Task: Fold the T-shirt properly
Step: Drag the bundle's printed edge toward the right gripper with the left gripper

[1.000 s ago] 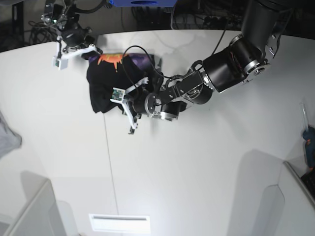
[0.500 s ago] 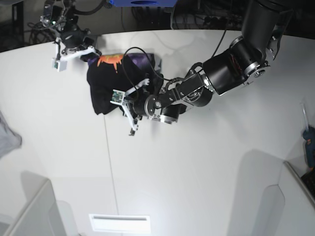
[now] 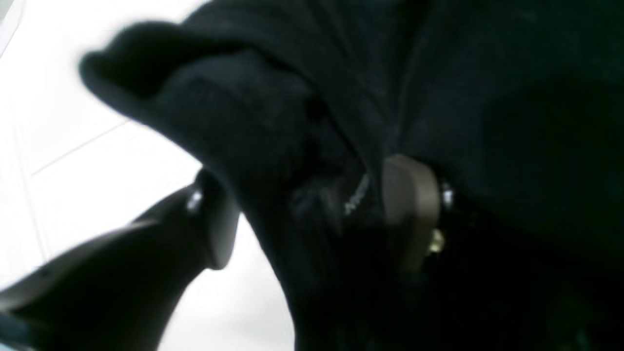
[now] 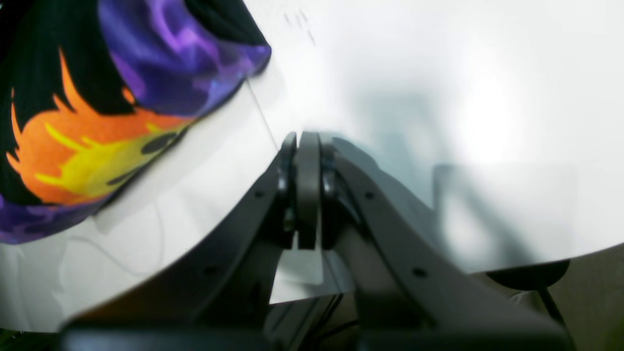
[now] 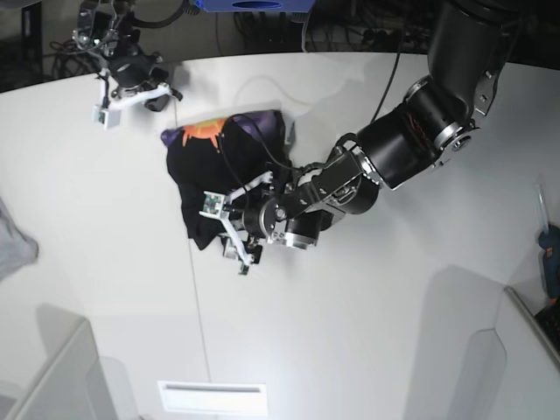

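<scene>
The left claw [image 5: 238, 249] sits low at the near edge of the large black short-sleeved cloth T-shirt [image 5: 219, 175], its camera-bearing wrist just above the cloth's lower corner. In the left wrist view its two fingers [image 3: 409, 204] stand apart, and a thick fold of the black cloth hangs down between them; one pad shows against the fabric on the right, the other stands off to the left over bare white surface. The fabric is not pinched between the parted fingers.

The right claw [image 5: 162, 92] is at the far left of the white desk [image 5: 367, 289], beside the shirt's far corner and apart from it. Its jaws are pressed together on nothing, as the right wrist view shows, with the orange-and-purple print [image 4: 97, 112] lying off to its left.

The shirt lies bunched on the desk between the two claws, print side showing only along its far edge.

A small light grey cloth [image 5: 13, 245] lies at the desk's left margin, well apart.
</scene>
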